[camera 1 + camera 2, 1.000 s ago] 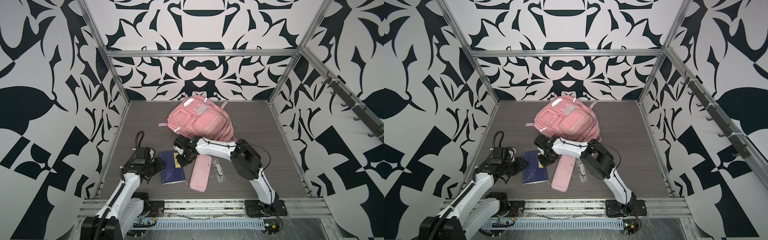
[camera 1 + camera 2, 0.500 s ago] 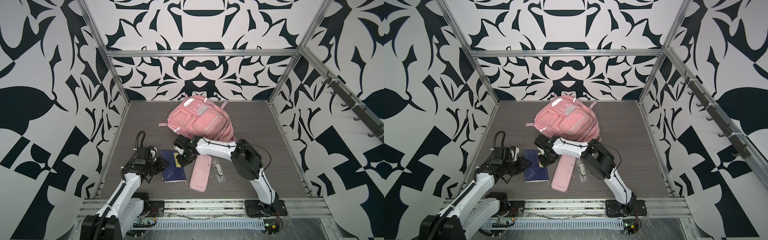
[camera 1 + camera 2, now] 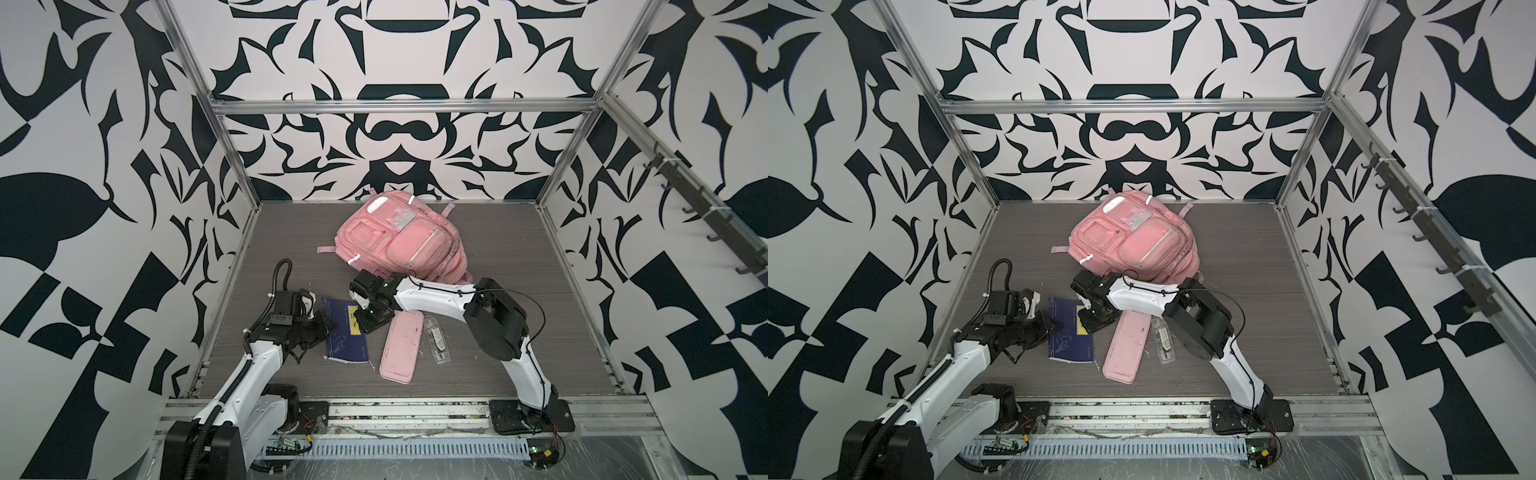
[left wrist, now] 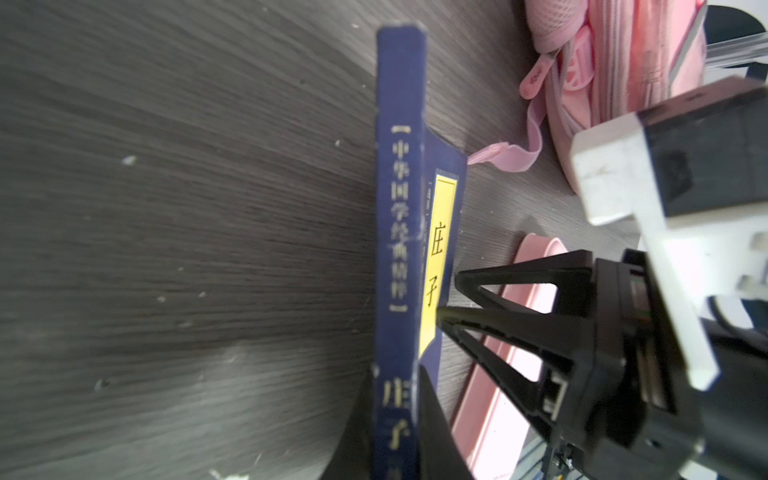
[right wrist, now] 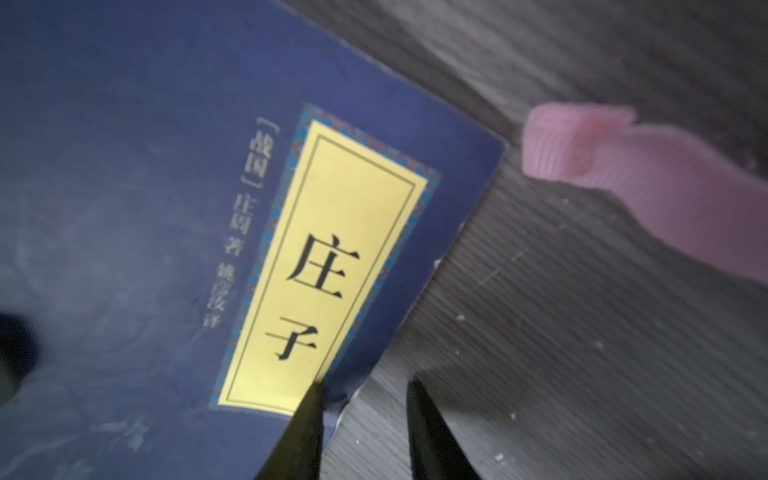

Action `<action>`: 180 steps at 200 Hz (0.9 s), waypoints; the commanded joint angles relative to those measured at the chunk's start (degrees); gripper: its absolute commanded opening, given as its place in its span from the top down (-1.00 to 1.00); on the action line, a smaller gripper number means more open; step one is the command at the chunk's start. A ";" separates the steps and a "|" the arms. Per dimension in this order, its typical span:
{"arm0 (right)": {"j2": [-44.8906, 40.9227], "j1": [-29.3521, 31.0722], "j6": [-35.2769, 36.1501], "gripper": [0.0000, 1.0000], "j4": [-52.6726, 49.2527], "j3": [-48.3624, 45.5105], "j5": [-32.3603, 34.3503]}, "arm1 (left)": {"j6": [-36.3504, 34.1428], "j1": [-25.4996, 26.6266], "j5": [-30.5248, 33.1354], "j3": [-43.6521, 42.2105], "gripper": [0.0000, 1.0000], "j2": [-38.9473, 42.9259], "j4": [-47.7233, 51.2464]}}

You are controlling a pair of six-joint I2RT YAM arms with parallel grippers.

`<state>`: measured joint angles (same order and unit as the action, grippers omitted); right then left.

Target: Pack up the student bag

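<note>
Grey table (image 3: 519, 257), patterned walls (image 3: 395, 137). The backpack (image 3: 399, 241) is laid at the back, beyond the book (image 3: 345, 332), whose spine is pinched by the left gripper (image 4: 395, 374); the right gripper (image 5: 363, 383) (nearer the backpack) is held parted, empty, at the opposite edge.

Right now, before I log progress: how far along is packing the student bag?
Done: nothing visibly packed; the student bag lies at the back, no pocket visibly open. In hand: the left gripper clamps the blue book by its spine; the right gripper, open, stands at its cover edge. Left: book, pink pencil case and clear case lie on the table.
</note>
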<state>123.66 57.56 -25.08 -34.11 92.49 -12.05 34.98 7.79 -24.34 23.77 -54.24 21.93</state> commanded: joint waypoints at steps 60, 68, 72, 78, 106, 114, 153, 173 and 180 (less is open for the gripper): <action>-18.68 -8.42 -3.49 0.10 13.51 -12.32 -4.83 | -0.28 0.21 -10.02 9.81 1.00 -6.65 -7.12; -20.75 -9.73 -4.22 0.09 15.41 -14.19 -5.67 | -0.16 0.18 -11.37 10.59 1.00 -7.52 -8.09; -21.76 -10.58 -4.74 0.09 16.49 -15.23 -6.32 | -0.18 0.13 -12.07 11.01 1.00 -7.87 -8.48; -23.17 -11.75 -5.48 0.08 18.04 -16.81 -7.26 | -0.18 0.12 -13.13 11.63 1.00 -8.56 -9.01; -28.34 -17.39 -9.42 -0.03 26.32 -23.20 -13.50 | 0.15 0.12 -17.84 14.68 1.00 -11.46 -11.80; -29.09 -18.68 -10.42 -0.11 28.17 -24.51 -15.18 | 0.72 0.12 -19.16 15.32 1.00 -12.27 -13.28; -30.04 -20.77 -14.36 -0.37 35.68 -27.93 -21.07 | 5.20 0.15 -24.51 16.37 1.00 -14.52 -22.19; -29.71 -21.15 -16.39 -0.41 39.11 -29.06 -23.28 | 6.95 0.12 -26.81 16.53 1.00 -15.01 -25.81; -29.53 -21.26 -17.23 -0.42 40.52 -29.49 -23.98 | 7.71 0.18 -27.59 16.49 1.00 -15.12 -27.15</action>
<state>95.07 36.47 -38.50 -1.89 63.81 -30.74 39.42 7.94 -45.78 38.44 -68.99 2.83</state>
